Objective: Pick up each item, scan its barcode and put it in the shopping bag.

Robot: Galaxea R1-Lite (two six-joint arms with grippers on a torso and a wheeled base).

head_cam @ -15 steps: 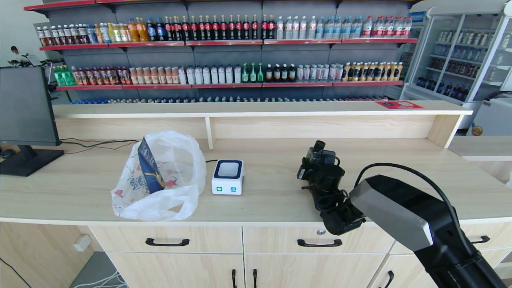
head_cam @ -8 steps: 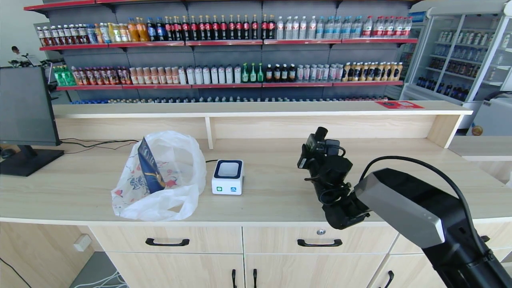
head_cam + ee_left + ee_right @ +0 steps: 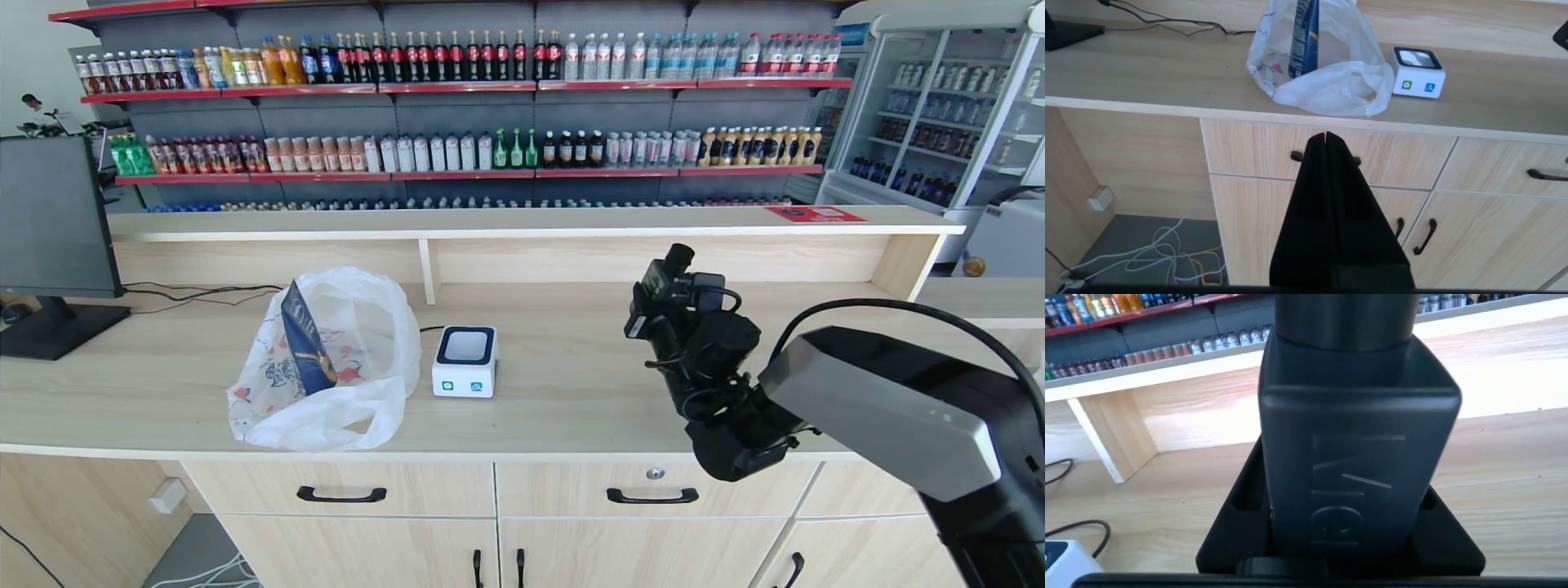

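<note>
Right arm: across the last second the right hand [image 3: 671, 269] has lifted off the table [image 3: 571, 392] and drifted toward the right of the head view, further from the scanner [image 3: 465, 361].
Right hand state: it is closed around a black bottle (its own camera is blocked by the bottle up close).
Left hand: the left hand [image 3: 1326, 140] hangs low in front of the drawers [image 3: 1249, 151], its fingers pressed together on nothing.
Unmoved: the shopping bag [image 3: 359, 343] sits left of centre in the head view, just beside the scanner, exactly where it was.
Task's thing: a blue packet [image 3: 304, 339] stands upright inside the bag.
Meaning: with the packet bagged and the arm pulling away, that item looks finished. We judge the hand is probably lifting another item to scan it.
</note>
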